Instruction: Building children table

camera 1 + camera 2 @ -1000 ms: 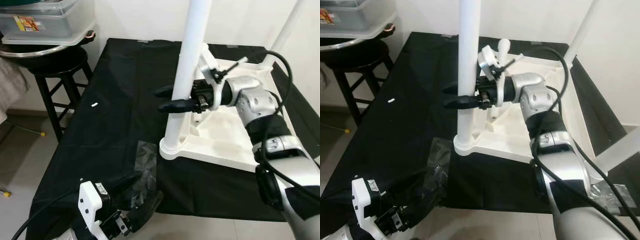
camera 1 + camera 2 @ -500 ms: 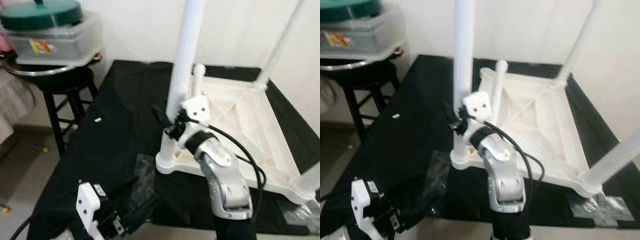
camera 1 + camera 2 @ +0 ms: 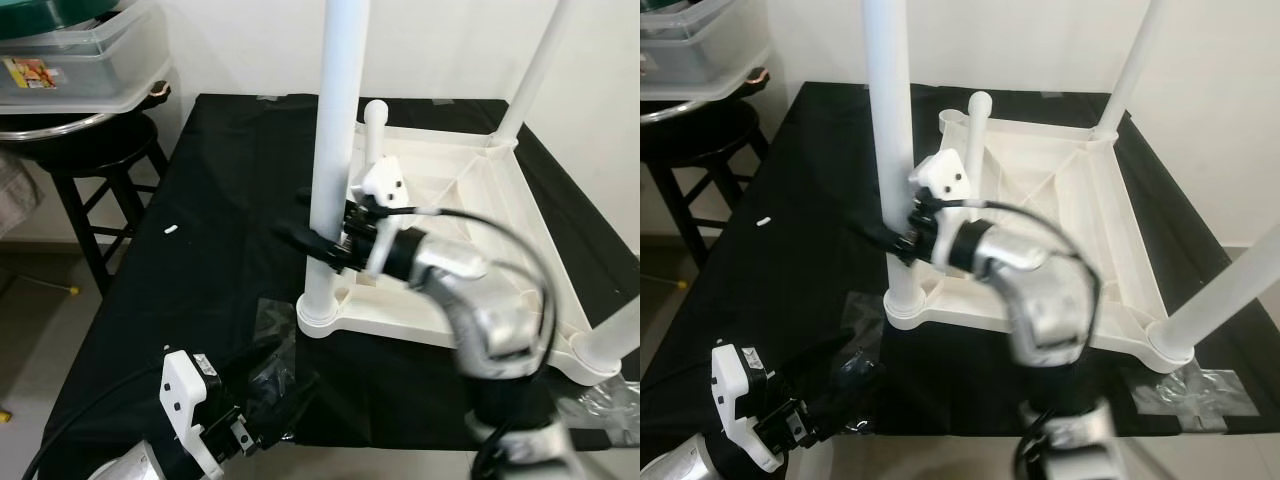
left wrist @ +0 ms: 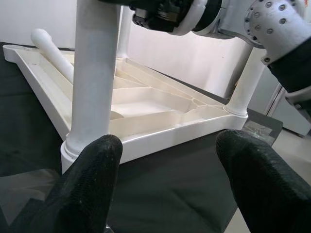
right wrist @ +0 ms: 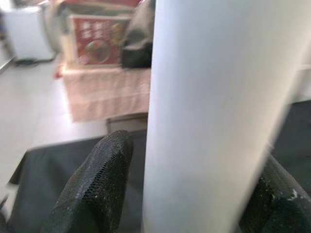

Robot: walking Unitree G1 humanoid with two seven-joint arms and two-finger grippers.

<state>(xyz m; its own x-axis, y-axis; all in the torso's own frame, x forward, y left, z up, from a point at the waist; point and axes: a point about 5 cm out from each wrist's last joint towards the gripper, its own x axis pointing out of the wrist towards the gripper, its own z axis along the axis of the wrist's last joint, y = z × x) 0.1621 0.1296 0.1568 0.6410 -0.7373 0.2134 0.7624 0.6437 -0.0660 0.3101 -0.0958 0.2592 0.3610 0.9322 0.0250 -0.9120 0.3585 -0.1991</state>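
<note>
Right tool half-hidden behind table leg

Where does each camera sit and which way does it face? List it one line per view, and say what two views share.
Left eye view: on the head, looking down at the upside-down white table on black cloth; right gripper around the near leg.
Right eye view: same scene, slightly shifted.
Left wrist view: low near the black cloth, looking along the open left gripper at the table's edge.
Right wrist view: looking along its fingers either side of the leg.
Shared: both wrist views show that near leg.
</note>
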